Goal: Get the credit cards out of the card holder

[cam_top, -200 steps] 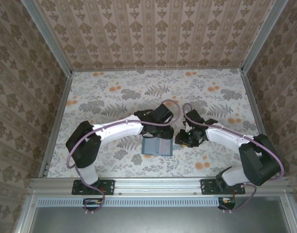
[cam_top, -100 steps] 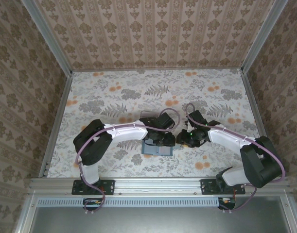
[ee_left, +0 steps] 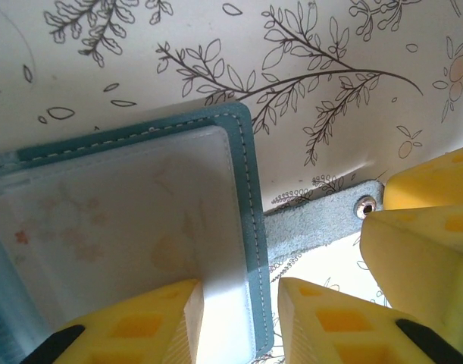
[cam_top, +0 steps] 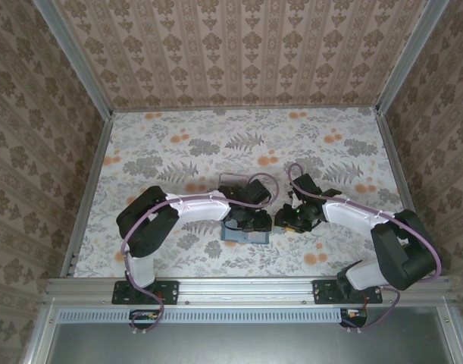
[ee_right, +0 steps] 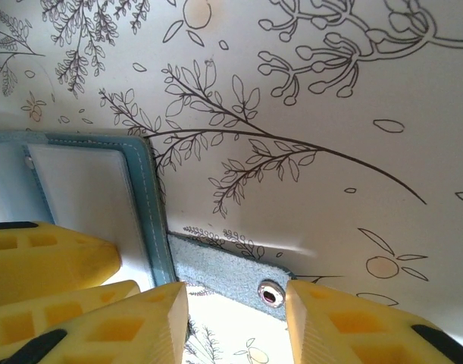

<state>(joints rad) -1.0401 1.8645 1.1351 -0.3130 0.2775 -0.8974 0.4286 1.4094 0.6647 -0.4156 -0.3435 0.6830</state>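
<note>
Left wrist: jaws astride the holder's strap-side edge

The left gripper stands partly open with nothing pinched. One finger is over the clear sleeve and the other is past the stitched border, so the edge of the card holder runs up through the gap toward 12 o'clock. From these fingertips the holder spreads away toward 10 o'clock. A pale face shows through the sleeve, but I cannot tell whether it is one of the credit cards, and the sleeve's mouth is not visible.

The strap tab leaves that edge toward 3 o'clock. There it passes between the fingers of the right gripper, whose jaws stand apart on either side of the snap and clear of it.

From above, the opened holder lies with its long axis 9 to 3 on the floral table. It sits directly under the left gripper and at 9 o'clock from the right one. The left arm looks the nearer to the sleeve, while the right is placed for the tab.
</note>
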